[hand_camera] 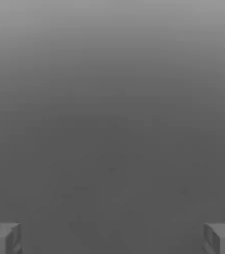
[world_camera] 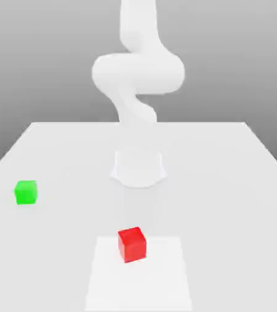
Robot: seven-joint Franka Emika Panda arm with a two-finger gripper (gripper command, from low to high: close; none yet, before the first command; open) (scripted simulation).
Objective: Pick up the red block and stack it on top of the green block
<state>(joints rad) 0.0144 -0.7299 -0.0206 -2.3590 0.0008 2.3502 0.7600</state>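
Grey backdrop behind a pale table [world_camera: 226, 183], white arm base [world_camera: 138, 169] as landmark, red block [world_camera: 132, 244] set in front of it, one corner turned toward the viewer, green block [world_camera: 25, 192] toward the exterior view's left of the base, squarer-on, gripper [hand_camera: 112, 238] fingers spread wide apart, nothing held.
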